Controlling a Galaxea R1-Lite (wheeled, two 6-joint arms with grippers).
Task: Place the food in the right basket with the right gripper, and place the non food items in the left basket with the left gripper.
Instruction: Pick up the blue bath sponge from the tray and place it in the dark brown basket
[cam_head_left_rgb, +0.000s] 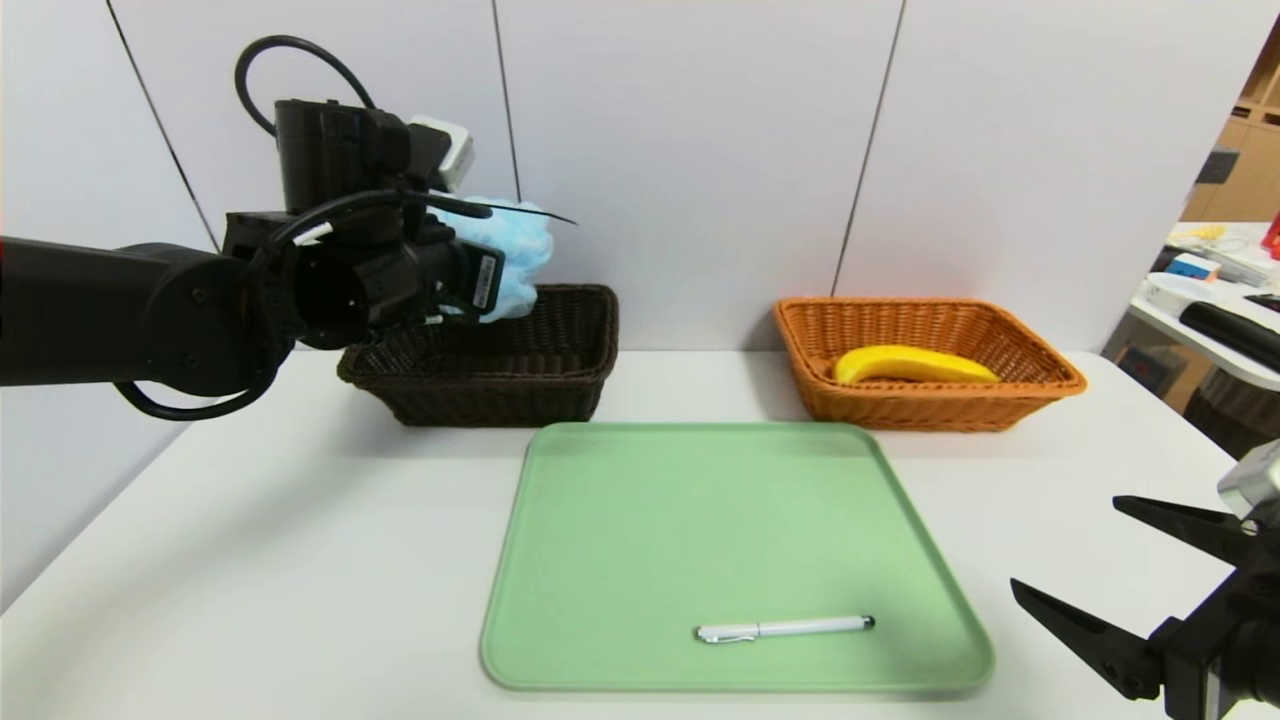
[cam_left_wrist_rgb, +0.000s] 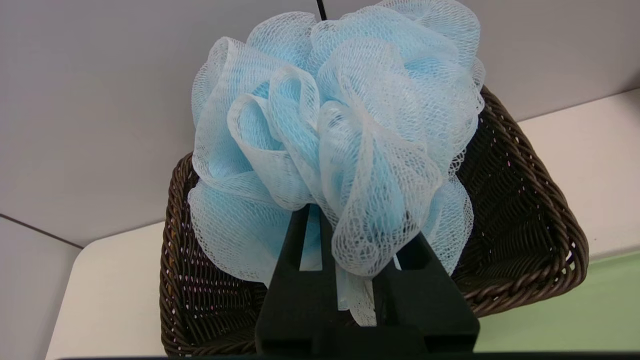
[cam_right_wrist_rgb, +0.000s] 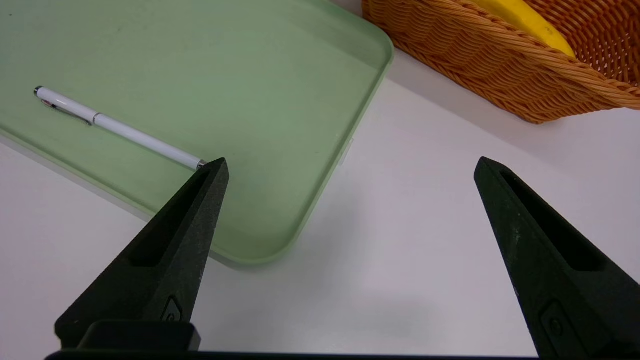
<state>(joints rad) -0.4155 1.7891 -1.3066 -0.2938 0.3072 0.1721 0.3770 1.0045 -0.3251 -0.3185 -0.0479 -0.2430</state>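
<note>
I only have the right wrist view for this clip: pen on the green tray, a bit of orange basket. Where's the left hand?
Observer: The left hand is up over the dark brown basket, shut on the blue bath pouf.
Operator: Anything already inside that basket?
Observer: What shows of its floor in the left wrist view is bare.
Operator: Is the banana fully in the orange one?
Observer: Yes, the banana lies inside the orange basket.
</note>
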